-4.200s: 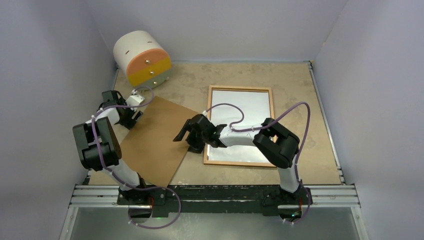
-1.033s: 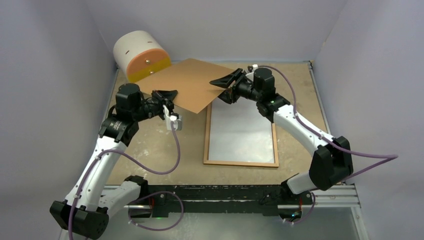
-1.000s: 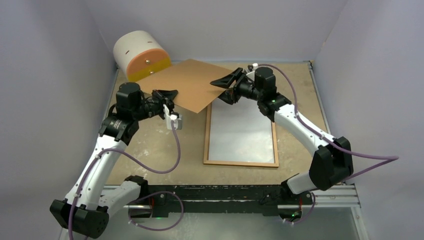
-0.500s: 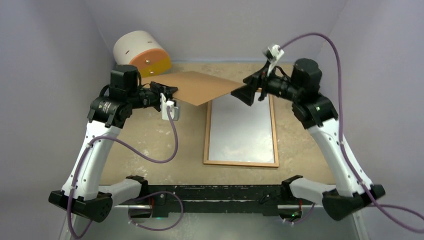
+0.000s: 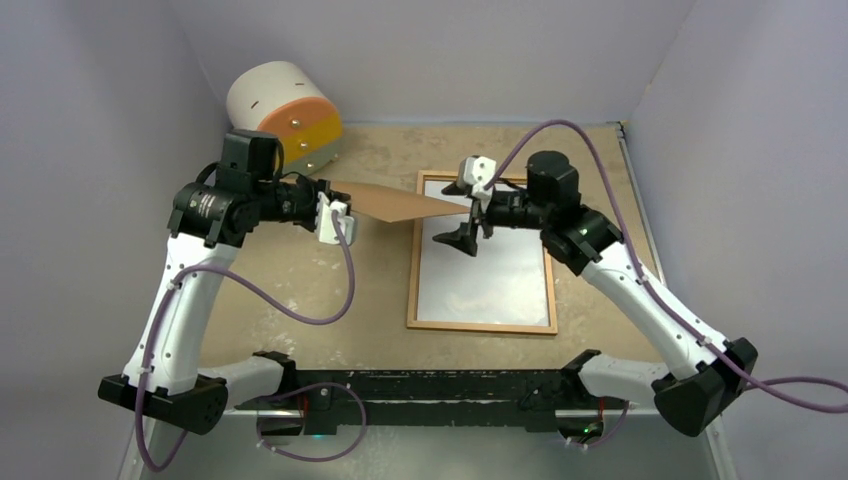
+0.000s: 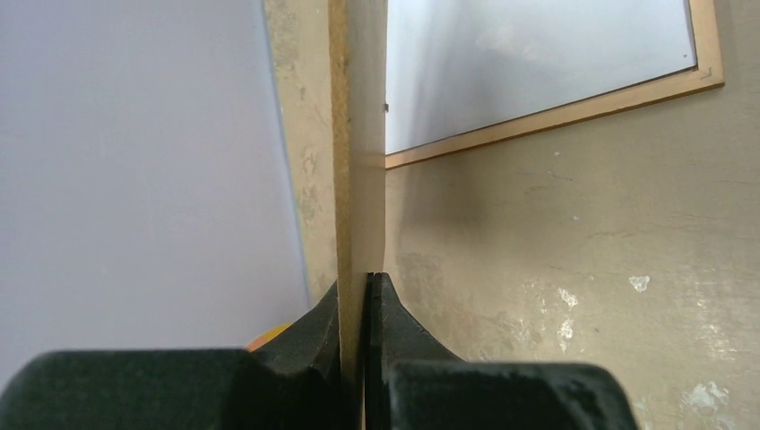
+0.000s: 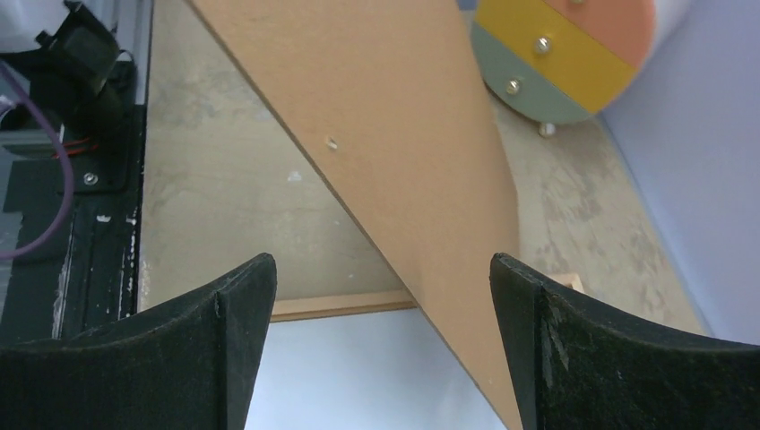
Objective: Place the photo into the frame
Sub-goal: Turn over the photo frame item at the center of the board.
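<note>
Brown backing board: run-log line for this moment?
left gripper: shut on brown backing board, raised | right gripper: open at its free corner | orange-brown wooden frame: flat on table

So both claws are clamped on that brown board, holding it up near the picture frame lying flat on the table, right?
Not quite. Only the left gripper is clamped on the brown board, holding it up. The right gripper is open, fingers spread wide, as the right wrist view shows. The frame does lie flat on the table.
</note>
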Available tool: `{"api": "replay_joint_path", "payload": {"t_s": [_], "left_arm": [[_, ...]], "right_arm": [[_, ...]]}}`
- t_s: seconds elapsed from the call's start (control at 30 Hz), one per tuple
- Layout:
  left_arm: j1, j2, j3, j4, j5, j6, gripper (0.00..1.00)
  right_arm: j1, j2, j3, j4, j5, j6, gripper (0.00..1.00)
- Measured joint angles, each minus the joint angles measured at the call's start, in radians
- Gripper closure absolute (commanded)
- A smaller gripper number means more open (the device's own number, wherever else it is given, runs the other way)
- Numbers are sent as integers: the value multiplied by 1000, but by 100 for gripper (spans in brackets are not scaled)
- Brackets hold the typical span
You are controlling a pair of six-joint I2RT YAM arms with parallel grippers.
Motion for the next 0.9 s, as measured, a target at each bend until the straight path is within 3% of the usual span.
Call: {"api": "replay_joint_path", "payload": {"t_s": [0.17, 0.43, 0.53, 0.73, 0.8, 0.83, 0.87, 0.9], "left_arm": [[0, 0, 13, -27, 0, 1, 100], [0, 0, 39, -61, 2, 7, 100], [0, 1, 65, -72, 6, 4, 100], [0, 13, 131, -92, 21, -12, 100], [2, 16, 137, -98, 23, -47, 100], [2, 16, 137, -90, 23, -70, 86], [3, 16, 138, -78, 21, -89, 62], [4, 15, 137, -58, 17, -118, 52]], "right_arm": [[82, 19, 0, 6, 29, -73, 19], [98, 58, -9, 106, 112, -126, 35], [98, 85, -23, 124, 111, -138, 49], [98, 135, -24, 147, 104, -175, 93], [98, 136, -24, 174, 109, -180, 100], [98, 136, -27, 182, 112, -180, 100], [98, 135, -32, 194, 112, -175, 100], [98, 135, -39, 209, 114, -161, 100]]}}
